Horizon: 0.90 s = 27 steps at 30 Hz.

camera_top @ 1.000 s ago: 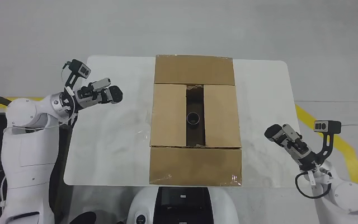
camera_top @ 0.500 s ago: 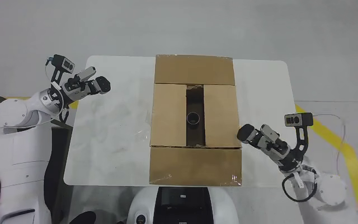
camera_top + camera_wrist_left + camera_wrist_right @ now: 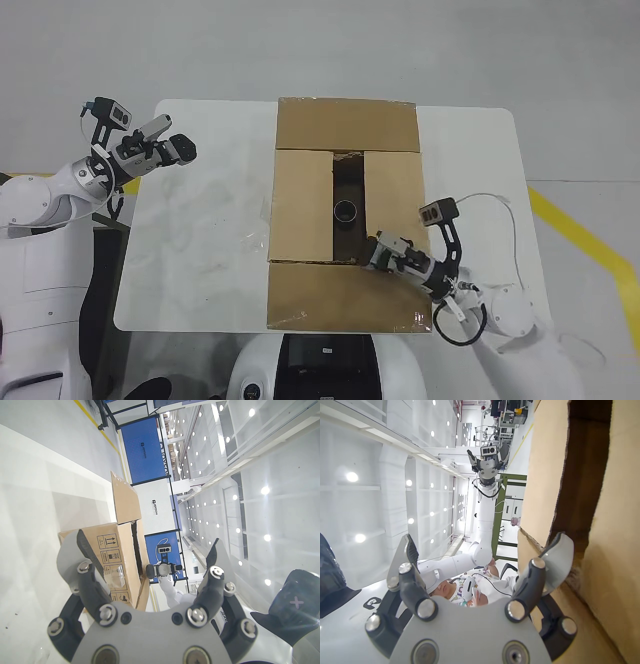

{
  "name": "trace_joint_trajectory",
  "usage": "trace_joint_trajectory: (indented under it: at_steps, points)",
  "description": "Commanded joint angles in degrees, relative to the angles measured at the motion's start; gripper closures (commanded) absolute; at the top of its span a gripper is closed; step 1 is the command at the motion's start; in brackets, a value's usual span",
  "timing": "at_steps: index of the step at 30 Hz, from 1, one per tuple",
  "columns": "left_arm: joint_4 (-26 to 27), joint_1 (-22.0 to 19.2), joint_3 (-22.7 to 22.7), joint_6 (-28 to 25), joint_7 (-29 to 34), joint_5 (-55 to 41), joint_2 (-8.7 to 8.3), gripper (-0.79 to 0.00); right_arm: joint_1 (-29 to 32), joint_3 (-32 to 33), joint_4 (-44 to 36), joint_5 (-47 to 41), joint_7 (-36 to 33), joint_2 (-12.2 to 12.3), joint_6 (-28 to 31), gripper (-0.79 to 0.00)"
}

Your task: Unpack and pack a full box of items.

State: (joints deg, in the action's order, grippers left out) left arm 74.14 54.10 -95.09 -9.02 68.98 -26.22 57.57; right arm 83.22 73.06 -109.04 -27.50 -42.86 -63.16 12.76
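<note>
A brown cardboard box [image 3: 300,205] stands mid-table, its top flaps partly folded in with a narrow dark slot between them. Down in the slot sits a dark round item [image 3: 347,211]. My right gripper [image 3: 372,253] is open at the slot's near end, over the box's near-right flaps. In the right wrist view it [image 3: 483,547] has one finger [image 3: 558,550] against the torn flap edge [image 3: 542,462] beside the dark gap [image 3: 585,475]. My left gripper [image 3: 188,148] is open and holds nothing, above the table's far-left corner. In the left wrist view it [image 3: 148,550] faces the box [image 3: 125,550].
The white table [image 3: 200,250] has bare surface left and right of the box. The box flaps spread nearly to the table's near and far edges. A yellow floor line [image 3: 570,220] runs past the table's right side.
My right arm has swung in from beyond the table's right edge to the near end of the box's slot. My left gripper drew back toward the far-left corner, then held.
</note>
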Motion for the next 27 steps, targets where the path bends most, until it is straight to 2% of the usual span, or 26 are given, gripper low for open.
trace_joint_trajectory:
  at_steps: [1, 14, 21, 27]
  points:
    - [0.00, 0.00, 0.00, 0.00, 0.00, 0.00, 0.00, -0.785, -2.29, -1.61, 1.40, -0.03, -0.31, -0.29, 0.00, -0.785]
    - [0.00, 0.00, 0.00, 0.00, 0.00, 0.00, 0.00, -0.785, -12.64, -10.05, 8.85, 2.02, -1.89, -2.10, -0.75, -0.785]
    - [0.00, 0.00, 0.00, 0.00, 0.00, 0.00, 0.00, -0.785, -17.49, -10.91, 8.69, 3.66, -3.44, -2.45, -5.36, -0.785]
    - [0.00, 0.00, 0.00, 0.00, 0.00, 0.00, 0.00, -0.785, -19.30, -10.15, 7.98, 6.13, -4.31, -2.25, -9.97, -0.785]
